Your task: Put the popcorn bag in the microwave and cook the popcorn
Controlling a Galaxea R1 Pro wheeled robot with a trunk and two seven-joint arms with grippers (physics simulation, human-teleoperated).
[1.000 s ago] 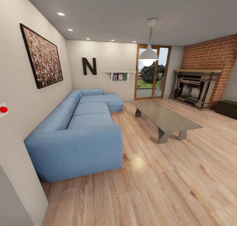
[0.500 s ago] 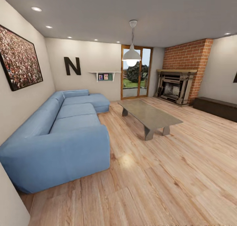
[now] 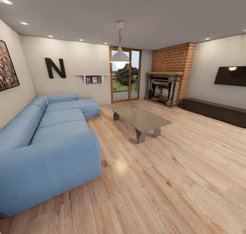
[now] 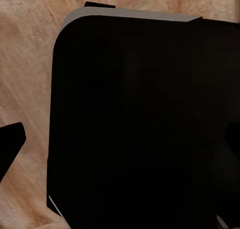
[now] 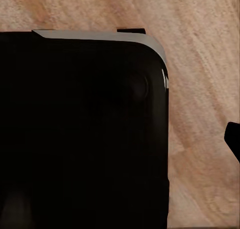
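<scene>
Wood floor (image 3: 164, 179) spreads before you, sofa (image 3: 44, 142) left, table (image 3: 140, 117) ahead. You can't tell either gripper's state.

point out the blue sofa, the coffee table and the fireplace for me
blue sofa (image 3: 58, 125): head view, on the middle seat cushion.
coffee table (image 3: 140, 116): head view, on the flat grey top.
fireplace (image 3: 163, 88): head view, on the dark front beneath the mantel.

Both wrist cameras aimed down at robot's black base (image 4: 140, 129) (image 5: 80, 134); dark fingertip (image 4: 10, 144) beside it. Whether grippers open or closed: cannot tell.
</scene>
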